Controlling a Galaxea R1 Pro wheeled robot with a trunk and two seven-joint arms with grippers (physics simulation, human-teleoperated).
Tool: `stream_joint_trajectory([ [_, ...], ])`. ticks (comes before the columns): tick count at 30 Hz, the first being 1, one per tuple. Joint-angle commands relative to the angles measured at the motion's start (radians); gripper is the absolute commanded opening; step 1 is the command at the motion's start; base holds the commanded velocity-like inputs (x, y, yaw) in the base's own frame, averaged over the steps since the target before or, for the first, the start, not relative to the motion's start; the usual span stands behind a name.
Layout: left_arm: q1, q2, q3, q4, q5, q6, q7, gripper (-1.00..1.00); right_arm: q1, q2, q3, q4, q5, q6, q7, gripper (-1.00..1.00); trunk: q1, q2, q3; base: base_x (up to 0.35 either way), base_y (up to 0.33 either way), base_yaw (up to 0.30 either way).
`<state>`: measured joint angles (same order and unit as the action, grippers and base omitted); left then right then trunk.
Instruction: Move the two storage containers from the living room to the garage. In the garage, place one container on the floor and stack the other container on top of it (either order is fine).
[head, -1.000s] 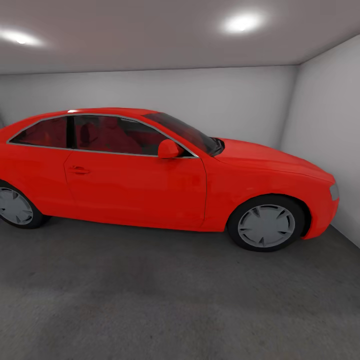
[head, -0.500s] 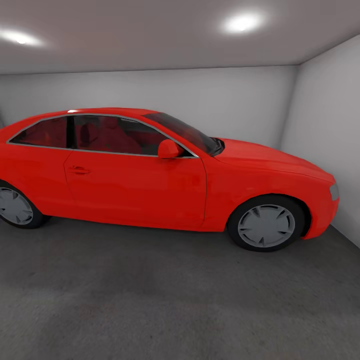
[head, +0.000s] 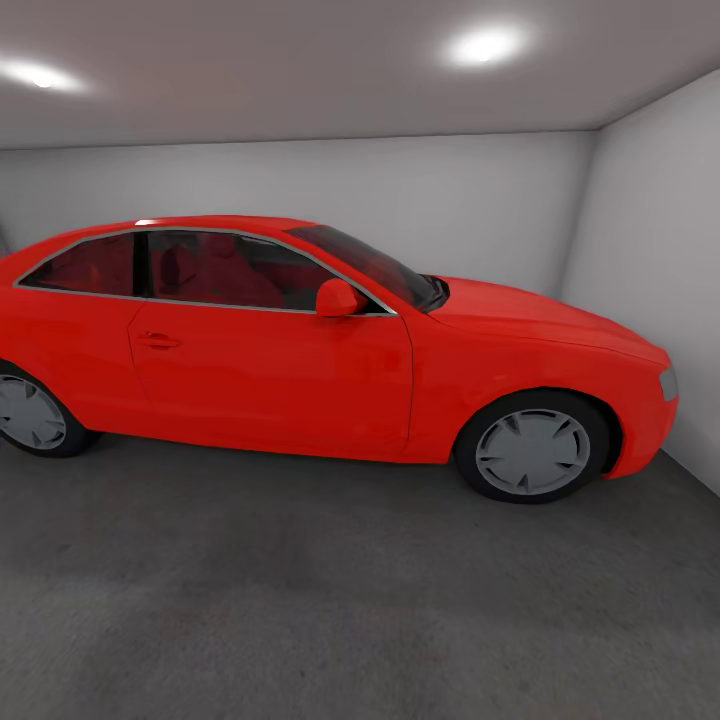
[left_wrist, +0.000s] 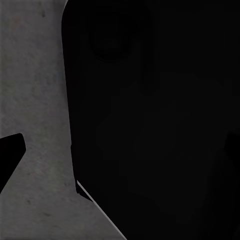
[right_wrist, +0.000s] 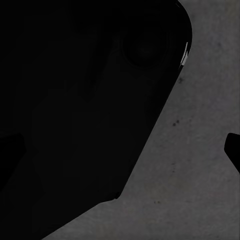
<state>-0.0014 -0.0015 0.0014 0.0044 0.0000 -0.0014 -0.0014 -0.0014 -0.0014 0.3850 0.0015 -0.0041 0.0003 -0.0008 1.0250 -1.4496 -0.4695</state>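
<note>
Fingertips are all we can pick out of either pincer: in the left wrist view one dark left gripper (left_wrist: 120, 150) tip juts in at 9 o'clock, and in the right wrist view the right gripper (right_wrist: 122, 150) shows a dark tip at 9 o'clock and another at 3 o'clock. Both cameras are largely blocked by a black robot body panel (left_wrist: 155, 115), so we cannot tell how far either pincer stands open, nor whether it holds anything; no orange-red wall lies between the tips we see. Beyond them lies the floor (head: 360, 600), mottled grey concrete, bare across the head view. At 12 o'clock a red coupe car (head: 300, 350) stands side-on in the garage (head: 450, 200), nose toward the right-hand wall at 3 o'clock. We see neither of the two storage containers here, so we judge them elsewhere, likely not yet brought in. Risks, as we judge them: driving forward would bump the car's door, and turning with arms tucked low and wrist cameras blocked could clip the wall or floor unseen.
</note>
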Motion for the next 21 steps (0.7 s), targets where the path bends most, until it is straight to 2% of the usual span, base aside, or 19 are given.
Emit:
stream_joint_trajectory([
  [1,0.000,0.000,0.000,0.000,0.000,0.000,0.000,1.00,0.000,0.000,0.004,0.000,0.000,0.000,0.000,1.00,0.000,0.000,-0.001,0.000,0.000,0.000],
  [17,0.000,0.000,0.000,0.000,0.000,0.000,0.000,1.00,0.000,0.000,0.004,0.000,0.000,0.000,0.000,1.00,0.000,0.000,-0.001,0.000,0.000,0.000],
  [18,0.001,0.003,-0.002,-0.009,0.000,0.000,0.001,1.00,0.001,0.001,-0.325,-0.003,0.004,-0.002,0.001,1.00,0.000,0.000,-0.001,0.000,0.000,0.000],
  [19,0.001,0.005,-0.002,-0.014,0.000,-0.003,0.001,1.00,0.001,0.001,-0.238,-0.005,0.004,-0.003,0.000,1.00,0.000,0.000,-0.001,0.000,0.000,0.000],
  [20,0.000,0.006,-0.002,-0.016,0.000,-0.003,0.001,1.00,0.000,0.001,-0.207,-0.006,0.003,-0.004,0.000,1.00,0.000,0.000,-0.001,0.000,0.000,0.000],
  [21,0.000,0.008,-0.003,-0.020,0.000,-0.005,0.002,1.00,0.000,0.001,-0.147,-0.008,0.003,-0.005,0.000,1.00,0.000,0.000,-0.001,0.000,0.000,0.000],
])
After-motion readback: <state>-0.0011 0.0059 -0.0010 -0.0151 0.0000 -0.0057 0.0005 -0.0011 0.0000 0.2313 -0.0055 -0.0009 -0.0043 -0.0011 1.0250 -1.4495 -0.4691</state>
